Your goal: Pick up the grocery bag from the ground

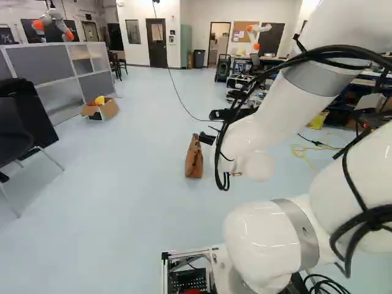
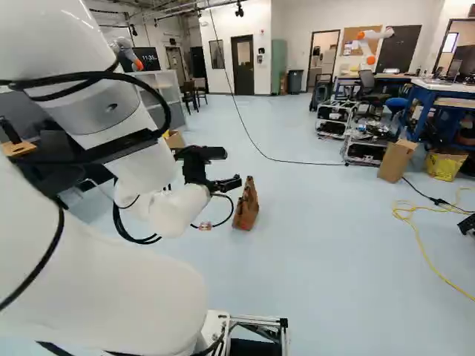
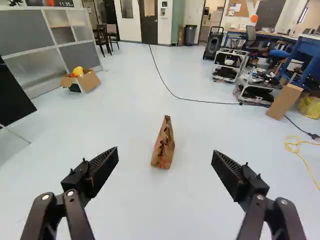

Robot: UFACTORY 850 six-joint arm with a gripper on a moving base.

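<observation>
seeing the bag point(image 3: 163, 145) upright on the floor point(image 3: 165, 210), ahead of the gripper point(image 3: 165, 151) and well apart from it, roughly in line with the gap. spread wide at the fingers point(image 3: 102, 167), pinching nothing. looks like brown paper: probably light, soft-walled, quick to crumple or tear; can't see inside, so can't rule out weight at the bottom. shouldn't be very slippery. take hold near the narrow top, one finger per broad face, deep enough to catch both walls; squeeze gently, lift straight up, slowly. don't push down on it or clip it on approach, could tip. pointing narrow end up, wide base down, with a narrow side towards the gripper. near vertical along the long axis, base to top. seems creased along the top, heading away from the gripper; can't be sure.
</observation>
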